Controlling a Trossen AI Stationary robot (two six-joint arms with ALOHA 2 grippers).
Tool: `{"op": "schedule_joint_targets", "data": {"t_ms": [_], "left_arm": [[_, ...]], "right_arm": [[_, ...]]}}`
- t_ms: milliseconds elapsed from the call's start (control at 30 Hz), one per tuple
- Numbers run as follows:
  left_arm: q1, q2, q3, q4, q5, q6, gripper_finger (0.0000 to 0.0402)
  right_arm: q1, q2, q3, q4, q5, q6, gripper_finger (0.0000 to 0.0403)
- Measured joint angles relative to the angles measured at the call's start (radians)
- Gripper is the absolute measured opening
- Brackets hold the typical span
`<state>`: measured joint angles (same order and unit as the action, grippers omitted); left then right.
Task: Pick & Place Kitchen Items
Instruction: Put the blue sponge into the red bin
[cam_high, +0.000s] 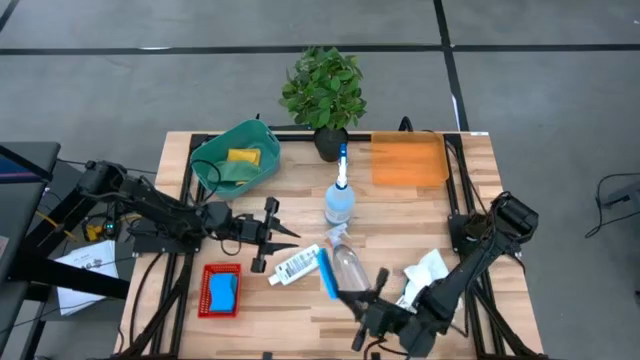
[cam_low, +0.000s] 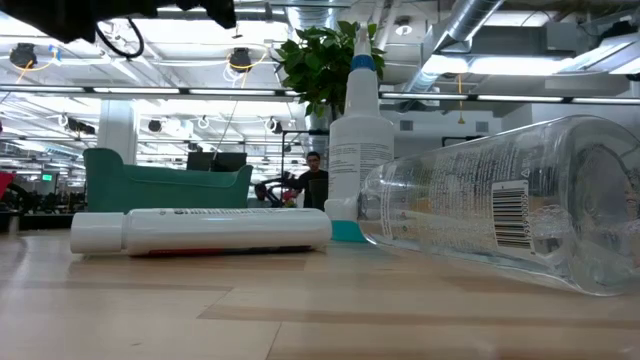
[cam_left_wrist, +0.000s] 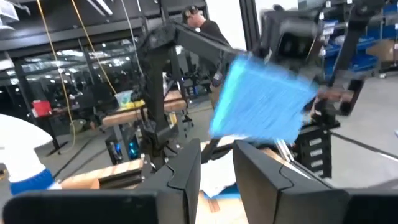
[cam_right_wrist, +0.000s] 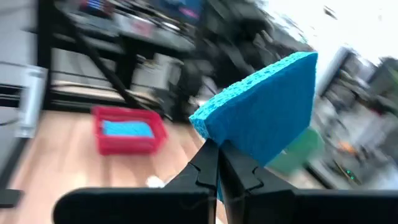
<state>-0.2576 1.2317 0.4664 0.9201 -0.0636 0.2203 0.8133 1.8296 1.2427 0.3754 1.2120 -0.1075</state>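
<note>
Clearly, the right gripper (cam_right_wrist: 219, 163) pinches the flat blue rectangular sponge (cam_right_wrist: 264, 127) by its lower edge, lifted above the table; the left gripper (cam_high: 270, 232) waits nearby, its jaws slightly parted and empty.
</note>
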Motion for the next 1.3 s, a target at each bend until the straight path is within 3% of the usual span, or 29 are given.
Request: {"op": "schedule_joint_targets", "data": {"t_ms": [133,300,400,567,700,933,1300], "left_arm": [[-0.033,-0.022,0.0,-0.035,0.0,0.011,0.009],[-0.11,-0.111,-0.012,-0.089,0.0,0.035,0.009],[-0.164,-0.151,-0.023,-0.09,0.002,0.063,0.009],[-0.221,-0.153,-0.024,-0.087,-0.172,0.166,0.009],[-0.22,-0.141,-0.025,-0.056,-0.228,0.193,0.0093],[-0.194,-0.137,-0.025,0.012,-0.251,0.214,0.0123],[-0.194,-0.137,-0.025,-0.014,-0.196,0.164,0.0169]], "right_arm": [[-0.038,-0.029,0.0,0.127,-0.153,-0.175,0.0],[-0.093,-0.071,0.0,0.117,-0.385,-0.123,0.0],[-0.121,-0.067,0.0,0.082,-0.452,-0.062,0.0],[-0.165,-0.042,0.0,0.093,-0.482,-0.015,0.0],[-0.189,-0.041,-0.001,0.108,-0.484,-0.015,0.0],[-0.21,-0.041,-0.001,0.104,-0.532,-0.023,0.0],[-0.232,-0.041,-0.001,0.127,-0.535,-0.058,0.0]]}}
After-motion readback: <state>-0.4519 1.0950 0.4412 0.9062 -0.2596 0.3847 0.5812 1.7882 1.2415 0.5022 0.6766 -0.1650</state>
